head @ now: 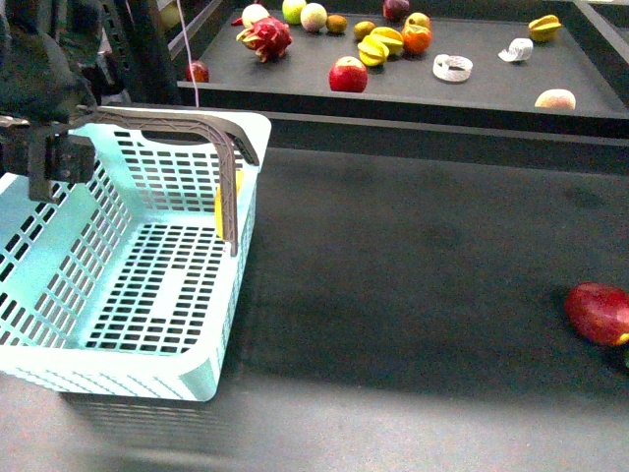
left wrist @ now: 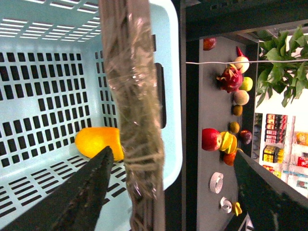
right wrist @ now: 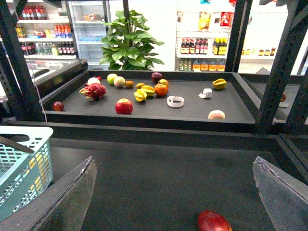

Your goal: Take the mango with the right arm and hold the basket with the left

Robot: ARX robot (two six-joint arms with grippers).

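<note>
The aqua basket (head: 147,385) stands at the left of the dark table. Inside it lies the yellow-orange mango (left wrist: 97,142), against the far wall; in the front view only a yellow sliver (head: 237,189) shows behind the grey-brown handle (head: 229,182). My left gripper (left wrist: 172,151) is open, and the raised handle (left wrist: 137,120) runs between its fingers, close to one of them. In the front view the left gripper (head: 54,162) hangs over the basket's far left rim. My right gripper (right wrist: 173,161) is open over bare table, holding nothing; the front view does not show it.
A dark red fruit (head: 600,313) lies at the table's right edge, just ahead of the right gripper (right wrist: 213,222). A raised tray (head: 491,84) at the back holds a dragon fruit (head: 267,37), an apple (head: 348,75), starfruit and tape rolls. The basket's corner (right wrist: 24,166) shows in the right wrist view.
</note>
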